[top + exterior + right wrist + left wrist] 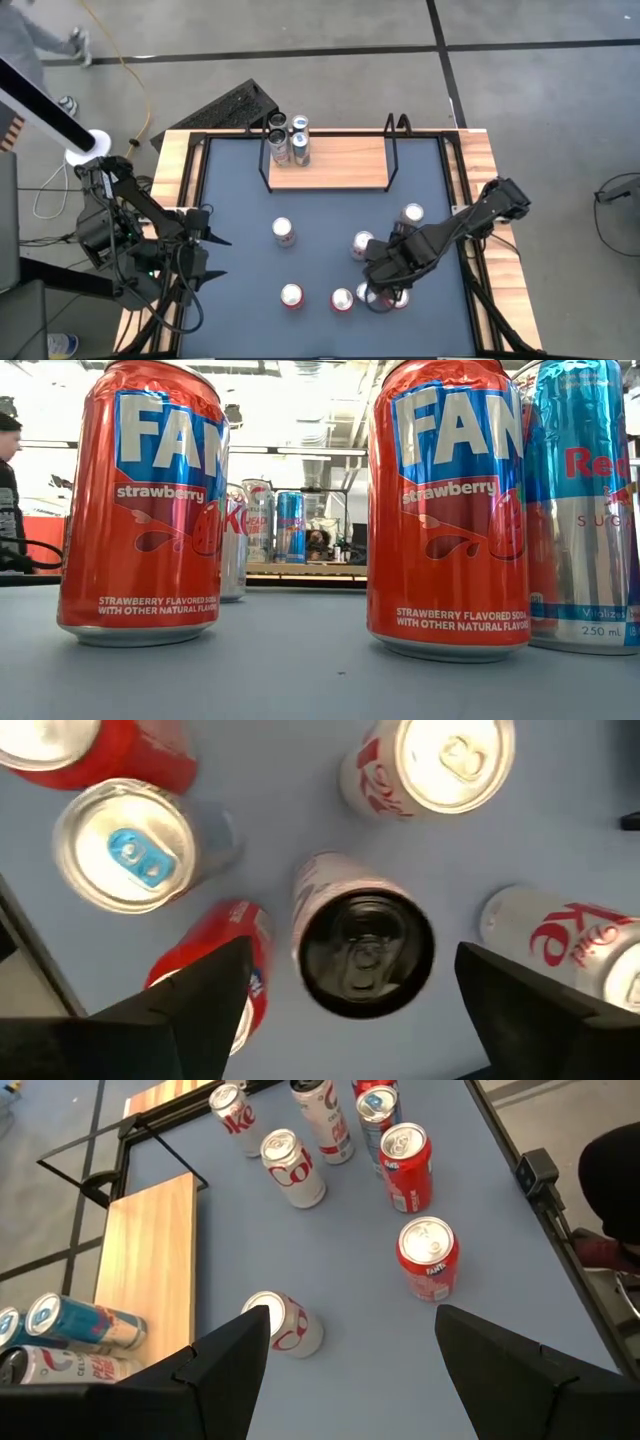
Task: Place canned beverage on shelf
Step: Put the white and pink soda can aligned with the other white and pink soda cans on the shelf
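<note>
Black-topped can (362, 952) stands upright straight below my right claw (345, 1010), centred in its wide-apart jaws | right arm nearest | shelf (330, 163) well apart across worktop | left claw (350, 1370) waits part-open, empty

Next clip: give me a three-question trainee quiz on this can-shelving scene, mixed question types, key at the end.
1. True or false: the light-wood shelf with thin black rod uprights already holds a cluster of upright cans at one end.
2. Which gripper hovers with fingers open above the white can with a black lid? A) left gripper B) right gripper
3. Fill in: in the low view, the two nearest red cans read "____ flavored soda".

Key: 1 true; 2 B, while the left gripper waits open by the table's left edge; 3 strawberry.
</note>
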`<state>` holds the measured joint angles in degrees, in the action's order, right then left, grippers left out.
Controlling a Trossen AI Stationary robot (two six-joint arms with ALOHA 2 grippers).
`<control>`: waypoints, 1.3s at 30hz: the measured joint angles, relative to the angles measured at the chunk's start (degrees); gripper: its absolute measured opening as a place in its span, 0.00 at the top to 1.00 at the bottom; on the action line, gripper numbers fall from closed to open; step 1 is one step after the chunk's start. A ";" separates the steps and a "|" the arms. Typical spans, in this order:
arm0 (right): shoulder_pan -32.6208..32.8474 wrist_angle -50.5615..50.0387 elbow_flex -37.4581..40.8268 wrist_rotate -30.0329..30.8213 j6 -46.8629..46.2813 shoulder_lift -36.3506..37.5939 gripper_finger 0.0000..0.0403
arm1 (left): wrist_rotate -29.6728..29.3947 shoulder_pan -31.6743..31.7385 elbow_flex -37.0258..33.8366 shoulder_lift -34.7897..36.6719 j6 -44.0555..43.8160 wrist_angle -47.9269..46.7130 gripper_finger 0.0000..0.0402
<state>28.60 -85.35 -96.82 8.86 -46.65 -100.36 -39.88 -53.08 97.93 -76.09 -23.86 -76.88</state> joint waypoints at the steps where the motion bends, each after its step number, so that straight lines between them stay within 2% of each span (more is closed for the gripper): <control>1: -0.14 -0.14 0.00 0.56 0.04 -0.14 0.12 | 0.02 0.02 0.00 -0.02 0.20 0.02 0.32; 9: -0.94 -2.11 0.97 1.35 0.08 -0.13 0.14 | 0.16 -0.02 0.00 -0.02 -0.74 0.00 0.32; 18: -0.97 2.35 2.33 0.61 -0.31 0.15 0.14 | 0.66 -0.02 0.00 -0.02 -0.43 -0.15 0.32; 25: -1.01 1.61 1.73 3.94 -1.52 2.85 0.14 | 0.59 -0.02 0.00 -0.02 -0.46 -0.17 0.32; 39: 0.67 2.98 1.73 4.59 -2.63 3.48 0.14 | 0.46 -0.02 0.00 -0.02 -0.78 -0.17 0.32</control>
<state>29.27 -82.36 -95.09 13.45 -49.28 -96.88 -39.42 -53.10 97.93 -76.12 -24.65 -77.06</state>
